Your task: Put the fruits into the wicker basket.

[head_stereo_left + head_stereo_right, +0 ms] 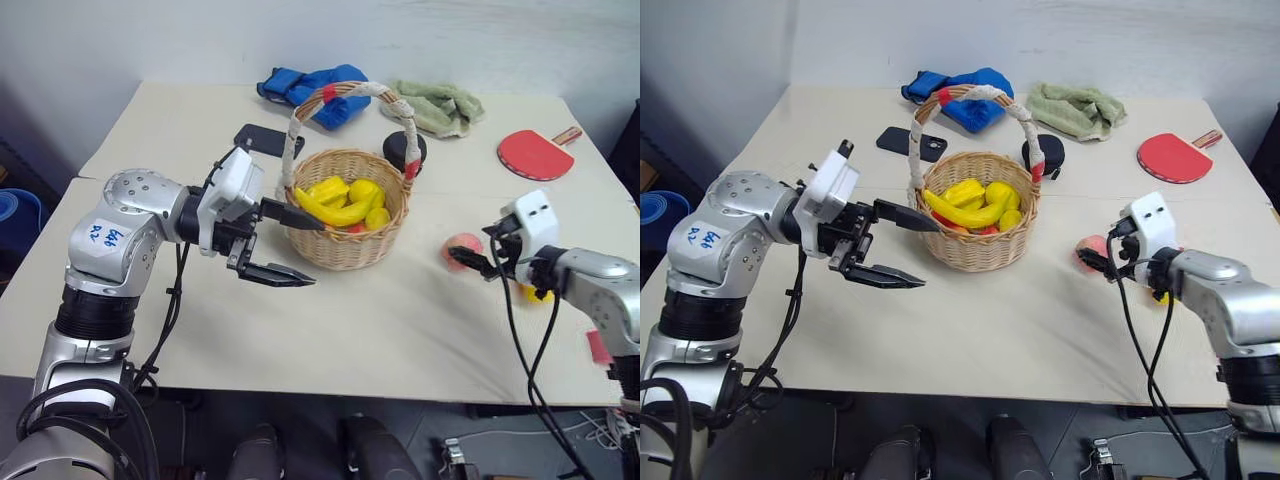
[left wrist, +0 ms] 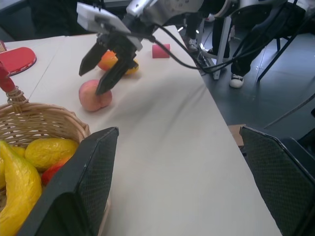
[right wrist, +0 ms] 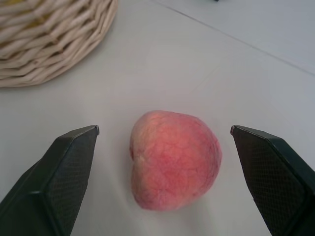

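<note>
The wicker basket (image 1: 345, 250) stands mid-table with a banana (image 1: 325, 210), small yellow fruits (image 1: 365, 192) and a red-orange fruit (image 2: 55, 169) inside. My left gripper (image 1: 300, 248) hangs open just left of the basket, nothing between its fingers. A pink peach (image 3: 172, 160) lies on the table to the basket's right. My right gripper (image 1: 467, 262) is open and low over the table. Its two fingers stand either side of the peach without touching it. A yellow-orange fruit (image 2: 109, 61) lies under the right hand.
A pink block (image 1: 598, 347) sits near the table's right edge. Along the back lie a blue glove (image 1: 312, 88), a green towel (image 1: 437, 105), a red paddle (image 1: 535, 153), a black phone (image 1: 268, 140) and a black round object (image 1: 404, 150).
</note>
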